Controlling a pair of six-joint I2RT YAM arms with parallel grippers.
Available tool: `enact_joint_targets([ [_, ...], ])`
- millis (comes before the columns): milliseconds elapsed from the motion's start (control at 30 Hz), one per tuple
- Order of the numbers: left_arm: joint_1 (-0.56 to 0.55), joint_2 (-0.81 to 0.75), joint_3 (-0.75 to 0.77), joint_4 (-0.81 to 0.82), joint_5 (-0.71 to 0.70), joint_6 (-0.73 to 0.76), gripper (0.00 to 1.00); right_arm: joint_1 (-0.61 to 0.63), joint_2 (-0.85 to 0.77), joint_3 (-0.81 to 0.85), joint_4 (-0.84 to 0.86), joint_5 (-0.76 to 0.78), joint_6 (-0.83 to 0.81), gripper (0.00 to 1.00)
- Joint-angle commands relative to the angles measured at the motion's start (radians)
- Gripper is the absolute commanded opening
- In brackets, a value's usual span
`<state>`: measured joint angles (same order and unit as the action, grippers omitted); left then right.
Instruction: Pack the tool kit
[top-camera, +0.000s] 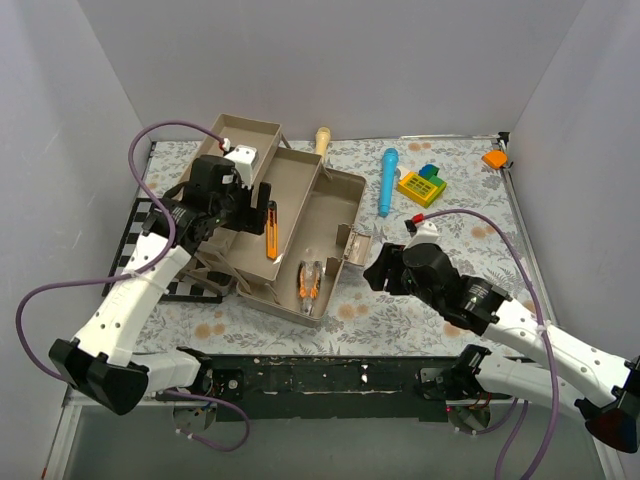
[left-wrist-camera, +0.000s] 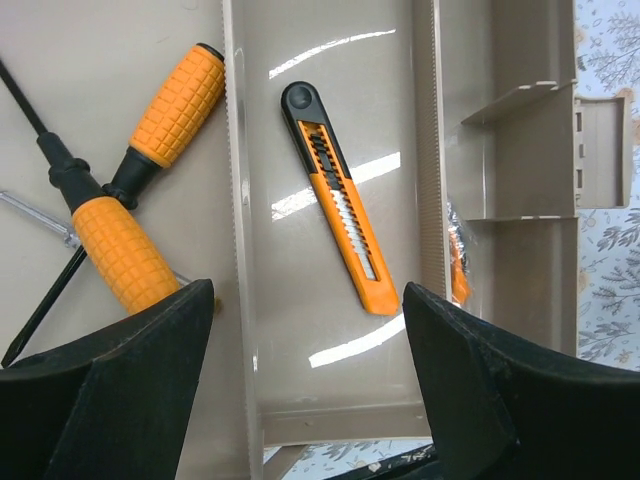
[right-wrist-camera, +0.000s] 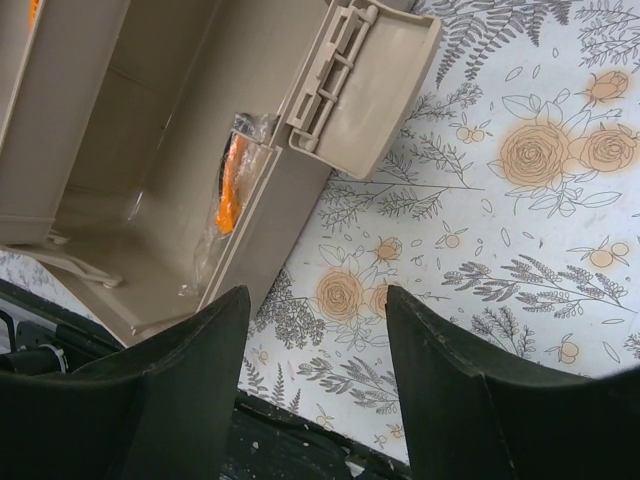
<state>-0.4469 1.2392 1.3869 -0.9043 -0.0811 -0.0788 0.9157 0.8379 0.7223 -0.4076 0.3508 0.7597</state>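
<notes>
Left arm (top-camera: 130, 300): rises from its base at the near left edge, white forearm angled forward and to the right. The black wrist (top-camera: 212, 190) is bent over, so the left gripper (top-camera: 248, 208) points down. Its fingers (left-wrist-camera: 120, 390) stand wide apart and are not closed on anything.

Right arm (top-camera: 545, 340): lies low, stretched from the near right side toward centre. The right gripper (top-camera: 372, 270) points left and slightly down. Its fingers (right-wrist-camera: 160, 400) are spread, with an open gap between them, and are not gripping.

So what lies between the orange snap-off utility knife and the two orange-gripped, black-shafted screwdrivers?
A thin tan plastic tray wall, seen in the left wrist view: the utility knife lies right of it, the screwdrivers left.
</notes>
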Motion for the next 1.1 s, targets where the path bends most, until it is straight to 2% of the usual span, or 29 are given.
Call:
enact_joint_targets([
  [0, 0.001, -0.035, -0.003, 0.019, 0.012, 0.002, 0.72, -0.006, 0.021, 0.008, 0.056, -0.041, 0.013, 0.63],
  [167, 0.001, -0.041, -0.026, 0.015, 0.007, 0.007, 0.59, -0.006, 0.087, 0.012, 0.095, -0.124, 0.029, 0.56],
  [367, 0.001, -0.034, -0.048, 0.013, 0.015, 0.007, 0.5, -0.005, 0.179, 0.002, 0.197, -0.226, 0.084, 0.5],
  [567, -0.013, -0.044, -0.065, 0.031, 0.055, -0.016, 0.28, -0.005, 0.268, -0.001, 0.288, -0.274, 0.115, 0.49],
  [1067, -0.167, -0.034, -0.081, 0.119, 0.081, -0.121, 0.23, -0.005, 0.386, -0.011, 0.346, -0.276, 0.142, 0.44],
])
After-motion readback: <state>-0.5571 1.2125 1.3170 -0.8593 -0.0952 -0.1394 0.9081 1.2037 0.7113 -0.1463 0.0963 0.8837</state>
